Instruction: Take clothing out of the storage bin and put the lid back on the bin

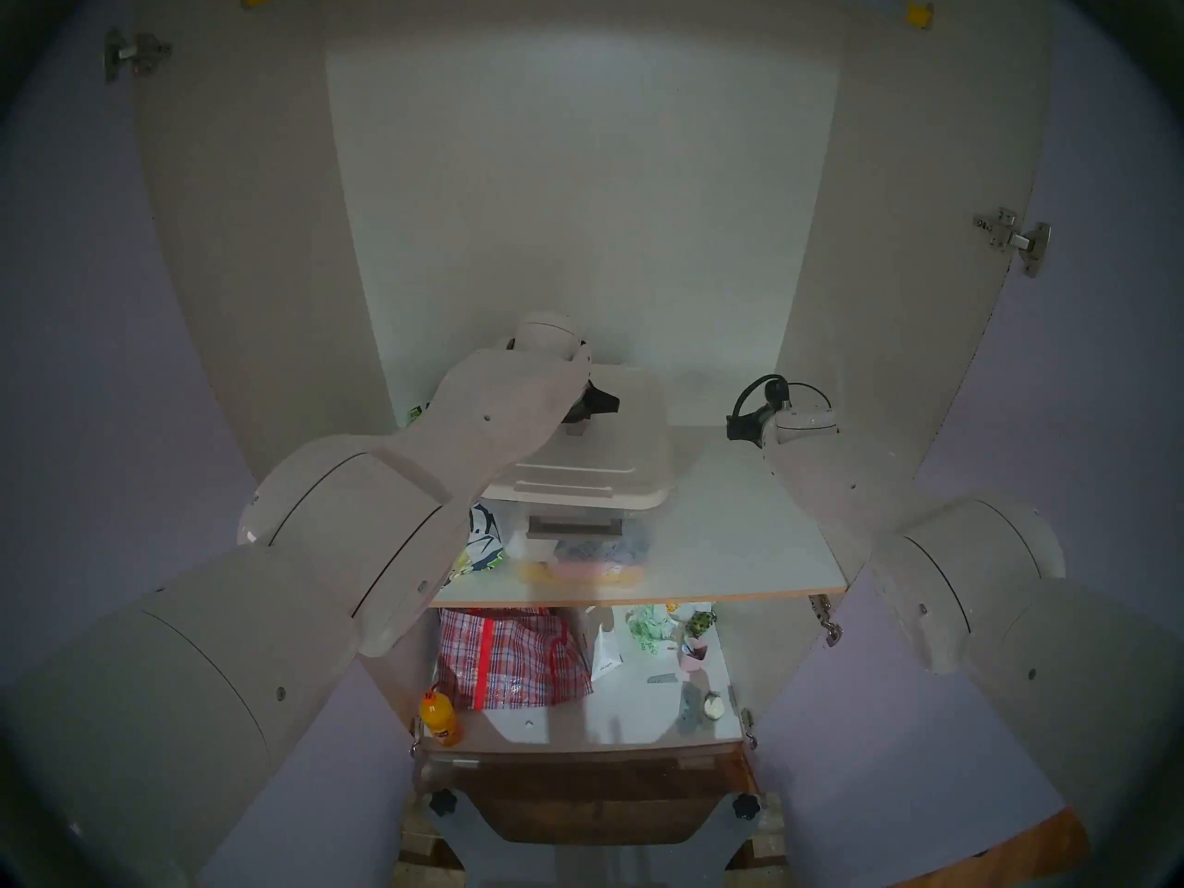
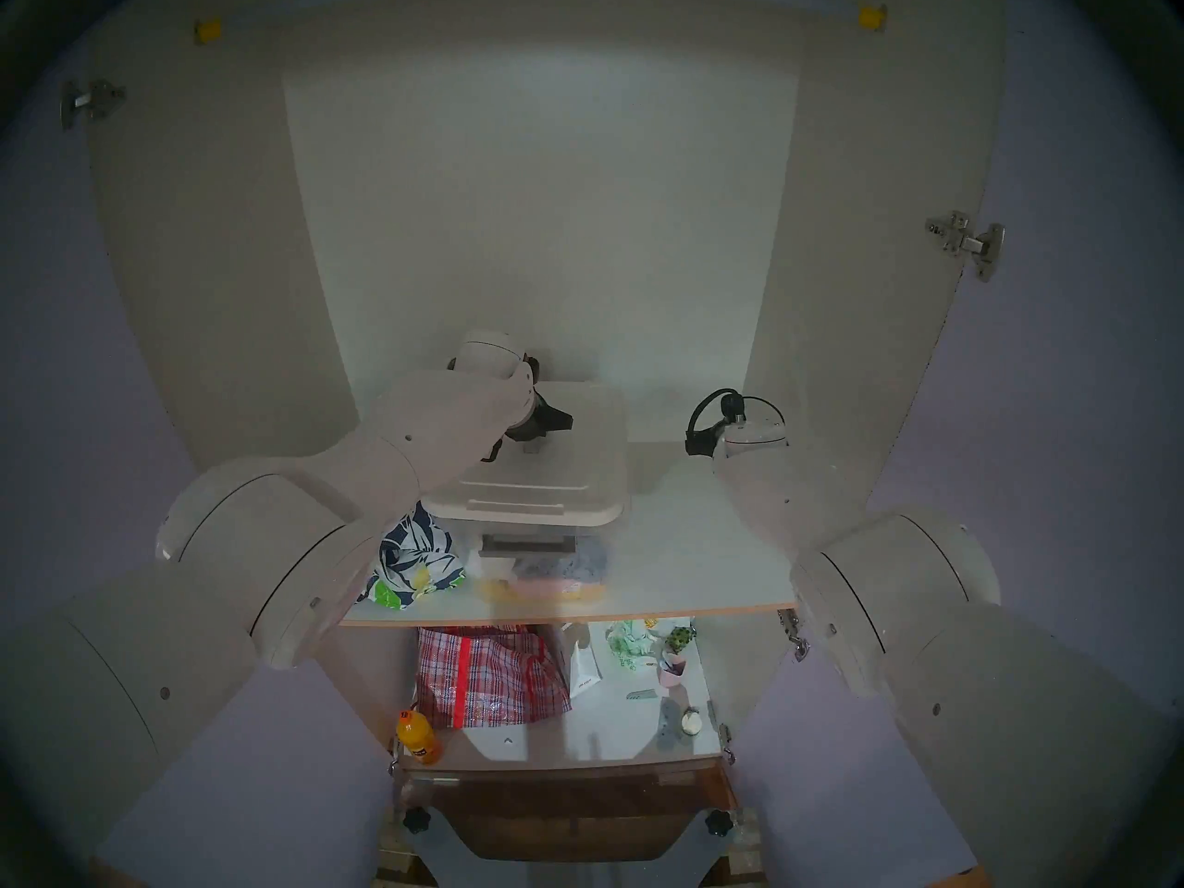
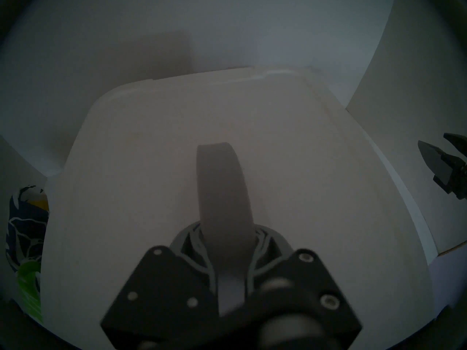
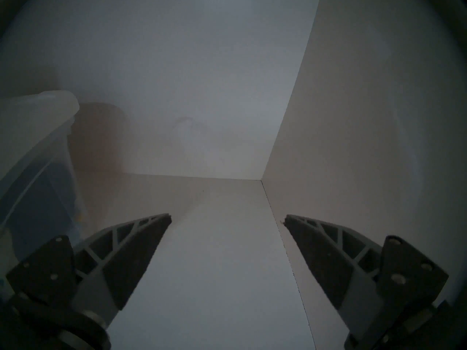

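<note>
A white lid (image 1: pixel 615 444) (image 3: pixel 151 152) lies on top of the clear storage bin (image 1: pixel 580 547) (image 2: pixel 544 563) on the upper shelf. My left gripper (image 1: pixel 586 412) (image 3: pixel 228 243) is shut on the lid's grey handle (image 3: pixel 222 190), which stands up between the fingers. The navy and white leaf-print clothing (image 1: pixel 482 544) (image 2: pixel 413 563) (image 3: pixel 25 235) lies on the shelf just left of the bin, outside it. My right gripper (image 4: pixel 227 220) (image 3: pixel 444 165) stands open and empty over the bare shelf to the right of the bin (image 4: pixel 38 165). Folded cloth shows through the bin's front wall.
The cupboard's back wall (image 1: pixel 576 227) and side walls (image 4: pixel 353 114) close in the upper shelf. On the lower shelf lie a red-checked bag (image 1: pixel 512 656), an orange bottle (image 1: pixel 441 717) and small items (image 1: pixel 679 637). Both doors stand open.
</note>
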